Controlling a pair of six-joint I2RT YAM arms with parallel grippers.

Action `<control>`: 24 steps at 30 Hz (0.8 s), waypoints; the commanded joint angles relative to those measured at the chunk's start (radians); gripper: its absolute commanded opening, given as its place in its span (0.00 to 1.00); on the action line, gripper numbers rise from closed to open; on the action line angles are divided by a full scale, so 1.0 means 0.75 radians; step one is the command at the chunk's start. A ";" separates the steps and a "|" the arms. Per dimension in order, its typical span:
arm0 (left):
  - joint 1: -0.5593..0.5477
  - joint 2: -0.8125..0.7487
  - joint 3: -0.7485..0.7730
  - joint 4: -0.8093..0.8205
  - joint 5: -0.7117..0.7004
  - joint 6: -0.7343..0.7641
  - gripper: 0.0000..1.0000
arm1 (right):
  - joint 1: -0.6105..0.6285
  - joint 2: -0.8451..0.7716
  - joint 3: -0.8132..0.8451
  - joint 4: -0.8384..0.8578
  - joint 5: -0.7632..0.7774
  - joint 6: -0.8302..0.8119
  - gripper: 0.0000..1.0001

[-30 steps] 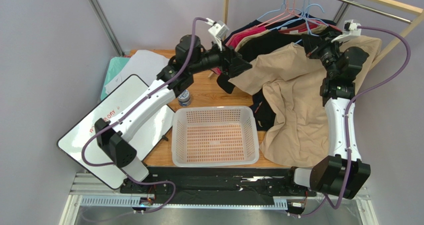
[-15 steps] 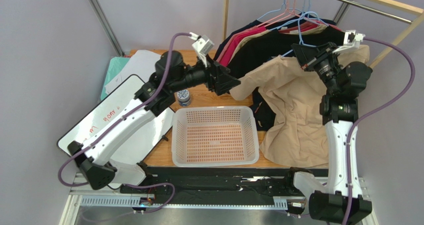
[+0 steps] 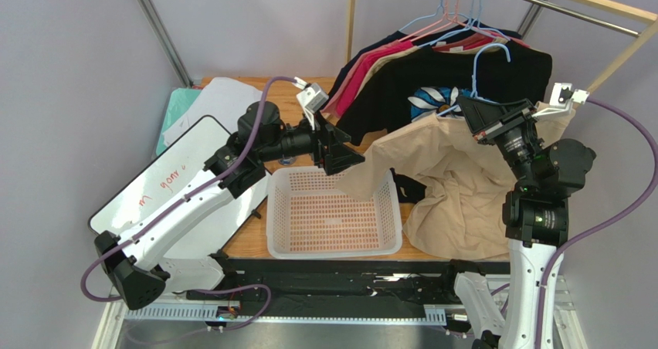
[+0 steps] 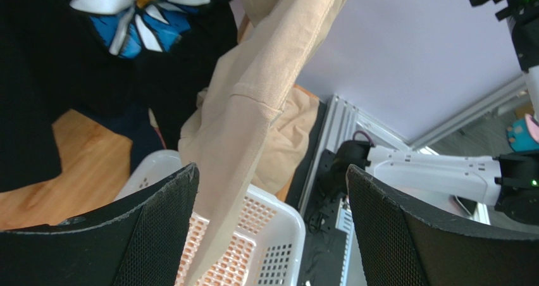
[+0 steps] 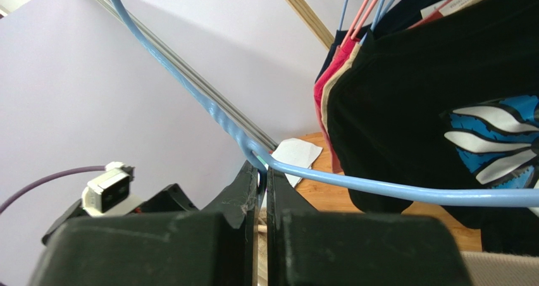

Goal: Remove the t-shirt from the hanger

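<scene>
Just pulled off the wooden rack (image 3: 587, 1) — beige cotton t-shirt (image 3: 456, 179), still hanging on light-blue hanger (image 3: 488, 52) clenched in right pincer (image 3: 473, 117); left pincer (image 3: 344, 152) released.

Tan t-shirt (image 3: 456, 179) looks like soft matt cloth, blue hanger (image 5: 379, 186) smooth glossy plastic, basket (image 3: 334, 250) white perforated plastic, tabletop (image 4: 63, 166) warm wood grain.

On the tabletop (image 3: 245, 245) a white basket (image 3: 334, 250) sits centrally, with a whiteboard (image 3: 154, 191) and papers (image 3: 220, 98) at left. The t-shirt (image 3: 456, 225) rests its lower folds at right.
</scene>
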 commanded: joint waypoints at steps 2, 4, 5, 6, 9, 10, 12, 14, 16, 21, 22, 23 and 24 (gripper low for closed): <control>-0.018 0.033 -0.021 0.064 0.163 0.030 0.91 | 0.002 -0.024 0.030 -0.044 -0.006 0.050 0.00; -0.025 0.052 -0.058 0.082 0.153 0.032 0.90 | 0.002 -0.032 0.028 -0.052 -0.020 0.052 0.00; -0.025 0.062 -0.068 0.098 0.155 0.032 0.90 | 0.002 -0.032 0.028 -0.052 -0.024 0.054 0.00; -0.029 0.084 -0.080 0.115 0.159 0.026 0.89 | 0.002 -0.034 0.026 -0.056 -0.035 0.054 0.00; -0.043 0.147 -0.076 0.139 0.167 0.016 0.86 | 0.002 -0.040 0.030 -0.060 -0.041 0.058 0.00; -0.047 0.164 -0.076 0.147 0.157 0.022 0.84 | 0.002 -0.042 0.028 -0.056 -0.041 0.062 0.00; -0.047 0.209 -0.072 0.146 0.118 0.022 0.80 | 0.002 -0.048 0.028 -0.048 -0.035 0.072 0.00; -0.047 0.240 -0.056 0.117 0.057 0.028 0.74 | 0.002 -0.054 0.032 -0.046 -0.035 0.070 0.00; -0.047 0.274 -0.044 0.078 -0.004 0.028 0.55 | 0.002 -0.062 0.032 -0.048 -0.014 0.066 0.00; -0.045 0.240 -0.041 -0.024 -0.231 0.018 0.00 | 0.002 -0.109 0.015 -0.128 0.128 0.015 0.00; -0.047 0.220 -0.050 -0.022 -0.258 0.010 0.00 | 0.002 -0.120 0.001 -0.144 0.163 0.011 0.00; -0.045 0.195 -0.062 -0.028 -0.363 -0.007 0.00 | 0.002 -0.134 -0.007 -0.159 0.204 0.007 0.00; -0.045 0.130 -0.096 -0.032 -0.435 -0.027 0.00 | 0.002 -0.162 -0.019 -0.173 0.290 0.009 0.00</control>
